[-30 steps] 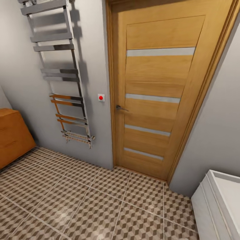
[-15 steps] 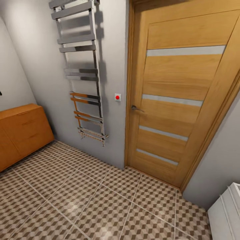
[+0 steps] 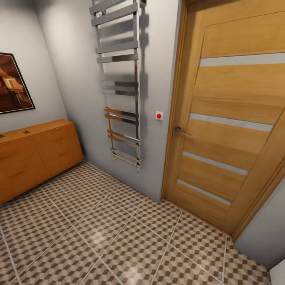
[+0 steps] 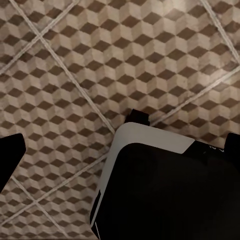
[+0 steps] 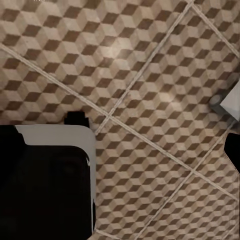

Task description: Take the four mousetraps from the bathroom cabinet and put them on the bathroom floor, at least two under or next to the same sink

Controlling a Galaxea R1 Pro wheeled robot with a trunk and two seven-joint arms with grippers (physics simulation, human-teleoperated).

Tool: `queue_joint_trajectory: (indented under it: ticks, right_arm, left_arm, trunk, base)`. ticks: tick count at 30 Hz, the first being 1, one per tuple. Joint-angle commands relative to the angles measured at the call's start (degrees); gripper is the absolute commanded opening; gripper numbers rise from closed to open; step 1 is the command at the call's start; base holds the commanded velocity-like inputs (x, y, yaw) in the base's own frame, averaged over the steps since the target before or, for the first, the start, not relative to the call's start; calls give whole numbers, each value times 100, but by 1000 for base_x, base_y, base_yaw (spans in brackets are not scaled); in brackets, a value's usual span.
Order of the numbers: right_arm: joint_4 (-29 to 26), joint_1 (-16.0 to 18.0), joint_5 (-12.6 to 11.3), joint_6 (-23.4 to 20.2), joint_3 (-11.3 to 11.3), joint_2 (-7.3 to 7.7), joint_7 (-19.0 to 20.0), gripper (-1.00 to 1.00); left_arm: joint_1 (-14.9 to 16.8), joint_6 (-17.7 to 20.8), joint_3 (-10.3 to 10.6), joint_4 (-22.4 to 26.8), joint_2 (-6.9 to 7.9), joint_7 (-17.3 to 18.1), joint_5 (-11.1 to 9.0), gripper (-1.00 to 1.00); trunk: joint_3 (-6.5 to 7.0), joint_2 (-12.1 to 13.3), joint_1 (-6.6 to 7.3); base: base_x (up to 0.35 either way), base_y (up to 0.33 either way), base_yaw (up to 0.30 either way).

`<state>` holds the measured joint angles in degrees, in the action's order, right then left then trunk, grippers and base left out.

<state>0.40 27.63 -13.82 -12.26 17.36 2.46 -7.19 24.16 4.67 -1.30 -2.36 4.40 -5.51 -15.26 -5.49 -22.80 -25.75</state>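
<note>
The orange-brown cabinet (image 3: 35,156) stands against the left wall in the head view, its drawers shut. Two small dark items lie on its top, too small to identify. No mousetraps can be made out. The cube-patterned bathroom floor (image 3: 118,233) spreads across the lower half. The bathroom sink is out of view. In the left wrist view, my left gripper (image 4: 125,142) hangs open over the floor tiles (image 4: 125,60), holding nothing. In the right wrist view, my right gripper (image 5: 120,132) is open above the tiles (image 5: 150,65), with one dark finger (image 5: 232,150) at the frame's edge.
A chrome towel radiator (image 3: 120,85) hangs on the far wall beside a shut wooden door (image 3: 229,118) with a red-dotted switch (image 3: 159,115). A framed picture (image 3: 12,85) hangs above the cabinet. A white unit's corner (image 3: 279,277) sits at the bottom right. My dark base (image 4: 170,195) is below.
The whole head view has swung left. The cabinet has come further into view, the framed picture has appeared, and the white unit has slid almost out at the right.
</note>
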Motion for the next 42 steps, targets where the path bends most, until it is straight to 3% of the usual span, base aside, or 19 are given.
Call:
queue_joint_trajectory:
  ticks: [1, 42]
  right_arm:
    - [2, 5, -56, -15, 51, 0, -13, 100]
    - [2, 5, -51, -13, 55, 0, -11, 100]
  left_arm:
    - [9, 8, -11, -10, -1, -11, -21, 100]
    - [10, 0, -11, -10, 3, -11, -22, 100]
  trunk:
    - [-12, -12, -3]
    - [-12, -12, -3]
  base:
    - [0, 0, 291]
    - [5, 0, 291]
